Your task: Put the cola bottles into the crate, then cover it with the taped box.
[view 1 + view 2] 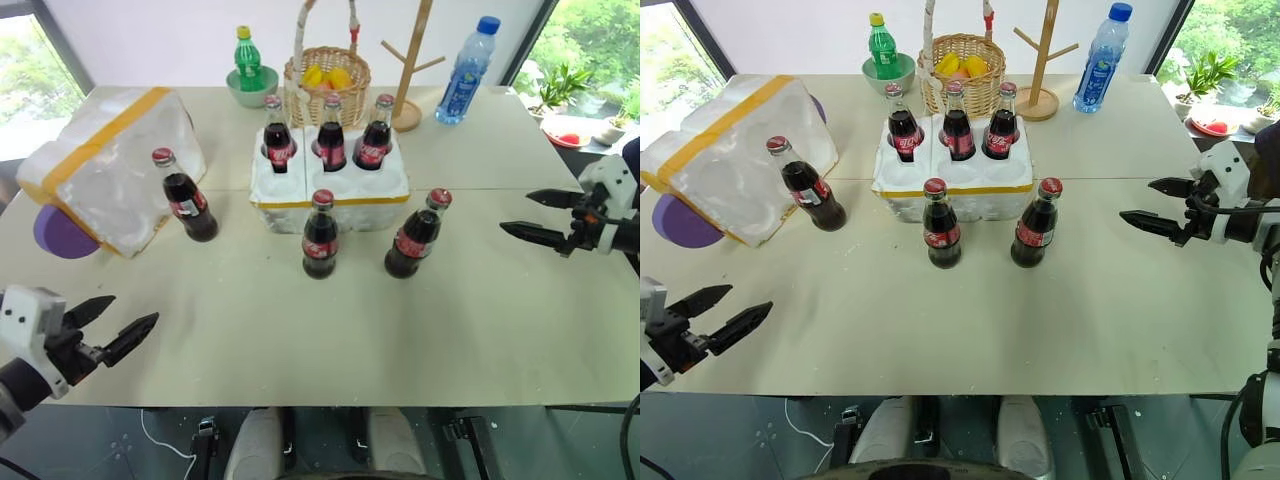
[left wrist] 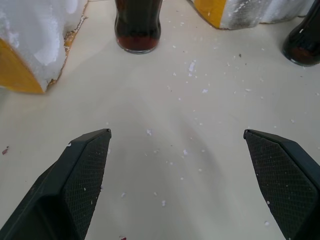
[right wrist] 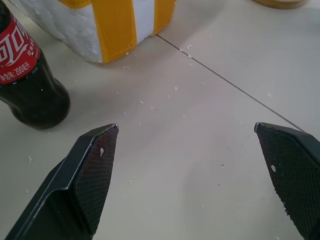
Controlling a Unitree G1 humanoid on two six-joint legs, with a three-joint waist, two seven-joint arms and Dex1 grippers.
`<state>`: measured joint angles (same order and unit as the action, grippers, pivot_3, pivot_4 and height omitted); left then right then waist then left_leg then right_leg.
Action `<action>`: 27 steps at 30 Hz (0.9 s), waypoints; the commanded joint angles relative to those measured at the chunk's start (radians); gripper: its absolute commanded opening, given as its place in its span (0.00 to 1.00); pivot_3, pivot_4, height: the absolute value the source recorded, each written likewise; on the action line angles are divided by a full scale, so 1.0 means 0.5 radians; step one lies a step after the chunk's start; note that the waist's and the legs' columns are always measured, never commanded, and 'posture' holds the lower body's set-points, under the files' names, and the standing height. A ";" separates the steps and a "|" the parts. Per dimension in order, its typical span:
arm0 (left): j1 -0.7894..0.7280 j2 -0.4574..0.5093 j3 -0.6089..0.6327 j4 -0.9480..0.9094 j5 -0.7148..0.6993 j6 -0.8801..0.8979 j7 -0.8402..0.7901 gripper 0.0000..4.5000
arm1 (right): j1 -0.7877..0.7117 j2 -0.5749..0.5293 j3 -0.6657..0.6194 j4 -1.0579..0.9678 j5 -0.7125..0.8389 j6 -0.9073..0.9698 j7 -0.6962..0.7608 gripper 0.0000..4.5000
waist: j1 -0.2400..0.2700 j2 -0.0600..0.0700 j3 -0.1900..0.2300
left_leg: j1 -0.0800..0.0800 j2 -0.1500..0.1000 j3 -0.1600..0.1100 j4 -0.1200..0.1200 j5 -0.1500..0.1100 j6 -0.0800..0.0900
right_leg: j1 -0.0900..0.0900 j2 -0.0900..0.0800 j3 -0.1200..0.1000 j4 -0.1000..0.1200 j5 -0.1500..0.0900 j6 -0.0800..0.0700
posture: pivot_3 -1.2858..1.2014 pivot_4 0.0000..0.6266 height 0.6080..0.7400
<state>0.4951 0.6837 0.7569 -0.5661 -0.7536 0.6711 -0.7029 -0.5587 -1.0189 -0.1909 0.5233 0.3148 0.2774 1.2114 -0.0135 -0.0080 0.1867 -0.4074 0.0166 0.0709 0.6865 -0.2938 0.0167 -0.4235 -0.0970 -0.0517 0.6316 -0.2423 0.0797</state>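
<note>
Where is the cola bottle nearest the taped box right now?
In the head views, that cola bottle stands upright on the table's left side, just right of the taped box, left of the crate.

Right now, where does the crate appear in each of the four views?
Left eye view: crate at centre, behind two loose cola bottles.
Right eye view: centre, slightly left.
Left wrist view: a corner between two bottle bases.
Right wrist view: a corner beside a red-labelled bottle.
Shared landmark: its yellow tape band.
</note>
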 commanded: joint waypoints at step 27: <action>-0.918 0.079 -0.425 0.447 0.264 -0.168 0.271 0.99 | -0.440 -0.354 -0.129 -0.704 0.663 0.934 0.582 1.00 | 0.010 0.002 0.001 | 0.000 0.003 0.003 -0.002 0.000 0.000 | -0.002 0.001 0.002 0.001 0.004 0.007 | 0.52 0.24 1.00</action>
<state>0.0792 0.7096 0.5710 -0.3629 -0.6543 0.6217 -0.5872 -0.7584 -1.1686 -0.2157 0.2447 0.5808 0.6891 1.4798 -0.0084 -0.0069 0.1873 -0.4074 0.0179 0.0722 0.6854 -0.2937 0.0167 -0.4245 -0.0966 -0.0509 0.6321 -0.2401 0.0831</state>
